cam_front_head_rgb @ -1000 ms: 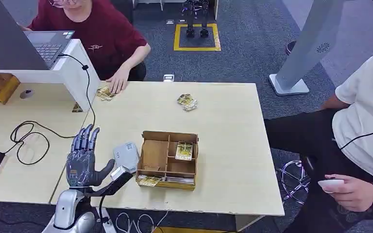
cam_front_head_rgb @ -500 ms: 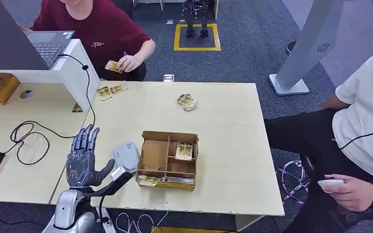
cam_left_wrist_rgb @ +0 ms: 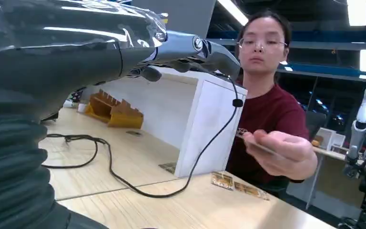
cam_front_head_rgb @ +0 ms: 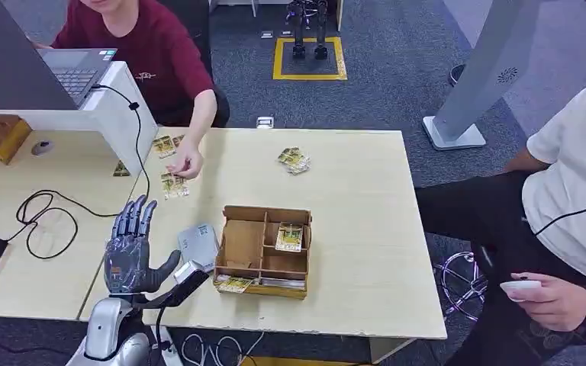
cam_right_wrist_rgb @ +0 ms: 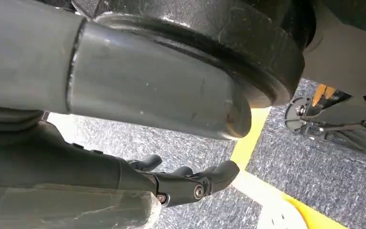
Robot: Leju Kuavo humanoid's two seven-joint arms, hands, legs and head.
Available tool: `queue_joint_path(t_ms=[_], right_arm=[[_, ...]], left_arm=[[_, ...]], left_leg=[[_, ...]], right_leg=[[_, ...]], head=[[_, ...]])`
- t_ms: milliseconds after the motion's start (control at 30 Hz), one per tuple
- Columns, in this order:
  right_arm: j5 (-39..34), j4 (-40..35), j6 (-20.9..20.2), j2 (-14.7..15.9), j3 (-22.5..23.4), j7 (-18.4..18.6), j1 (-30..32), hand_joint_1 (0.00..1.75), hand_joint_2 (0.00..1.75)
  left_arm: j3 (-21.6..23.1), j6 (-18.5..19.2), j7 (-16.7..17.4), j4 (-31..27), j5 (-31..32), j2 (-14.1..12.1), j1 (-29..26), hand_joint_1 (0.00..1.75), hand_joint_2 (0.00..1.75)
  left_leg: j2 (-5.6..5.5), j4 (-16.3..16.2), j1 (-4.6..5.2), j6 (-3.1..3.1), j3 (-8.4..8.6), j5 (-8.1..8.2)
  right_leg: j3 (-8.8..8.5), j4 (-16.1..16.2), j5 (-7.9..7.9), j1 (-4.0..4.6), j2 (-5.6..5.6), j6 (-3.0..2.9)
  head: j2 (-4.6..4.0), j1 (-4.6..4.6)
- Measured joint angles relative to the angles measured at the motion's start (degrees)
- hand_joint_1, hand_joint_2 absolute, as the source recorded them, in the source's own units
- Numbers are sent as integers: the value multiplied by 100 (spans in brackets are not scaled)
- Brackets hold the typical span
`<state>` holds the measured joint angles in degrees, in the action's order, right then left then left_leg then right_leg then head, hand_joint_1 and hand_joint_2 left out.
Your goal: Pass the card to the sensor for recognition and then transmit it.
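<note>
My left hand (cam_front_head_rgb: 130,248) is raised over the table's front left edge, fingers spread and upright, holding nothing. In the left wrist view the left hand (cam_left_wrist_rgb: 100,52) is close up, with its fingers (cam_left_wrist_rgb: 205,47) pointing at a person in a red shirt (cam_left_wrist_rgb: 267,109). That person's hand (cam_front_head_rgb: 188,163) holds a yellow card (cam_front_head_rgb: 174,185) out over the table toward my left hand, and the card (cam_left_wrist_rgb: 262,145) is seen edge-on. A grey-white sensor (cam_front_head_rgb: 197,244) lies flat just right of my left hand. My right hand (cam_right_wrist_rgb: 190,183) hangs above the carpet, holding nothing.
A wooden compartment box (cam_front_head_rgb: 244,242) with cards in it stands right of the sensor. Loose cards lie at the far left (cam_front_head_rgb: 166,145) and the far middle (cam_front_head_rgb: 294,160). A black cable (cam_front_head_rgb: 46,210) loops on the left desk. A second person (cam_front_head_rgb: 572,198) sits at the right.
The person in red lifted a card near their body, then reached it down over the table toward my left hand. My left hand has stayed still.
</note>
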<state>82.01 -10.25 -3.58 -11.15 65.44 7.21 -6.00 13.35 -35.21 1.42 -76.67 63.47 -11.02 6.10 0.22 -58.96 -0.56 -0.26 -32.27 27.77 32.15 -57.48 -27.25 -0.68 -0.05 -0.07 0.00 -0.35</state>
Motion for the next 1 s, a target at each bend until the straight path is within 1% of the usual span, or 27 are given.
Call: queue_joint_path(t_ms=[667, 933, 967, 1000], right_arm=[[-7, 0, 2, 0, -90, 9, 0, 0, 0], [-9, 0, 7, 0, -107, 9, 0, 0, 0], [-9, 0, 7, 0, -109, 9, 0, 0, 0], [-9, 0, 7, 0, -111, 9, 0, 0, 0]], left_arm=[[0, -166, -53, 0, 15, 15, 0, 0, 175], [2, -166, -118, 0, -140, 17, 0, 0, 175], [2, -164, -118, 0, -140, 17, 0, 77, 175], [2, -166, -118, 0, -140, 20, 0, 175, 175]], left_leg=[[0, 0, 0, 0, 0, 0], [0, 0, 0, 0, 0, 0], [0, 0, 0, 0, 0, 0], [0, 0, 0, 0, 0, 0]], right_leg=[[0, 0, 0, 0, 0, 0], [0, 0, 0, 0, 0, 0], [0, 0, 0, 0, 0, 0], [0, 0, 0, 0, 0, 0]], head=[[0, 0], [0, 0], [0, 0], [0, 0]])
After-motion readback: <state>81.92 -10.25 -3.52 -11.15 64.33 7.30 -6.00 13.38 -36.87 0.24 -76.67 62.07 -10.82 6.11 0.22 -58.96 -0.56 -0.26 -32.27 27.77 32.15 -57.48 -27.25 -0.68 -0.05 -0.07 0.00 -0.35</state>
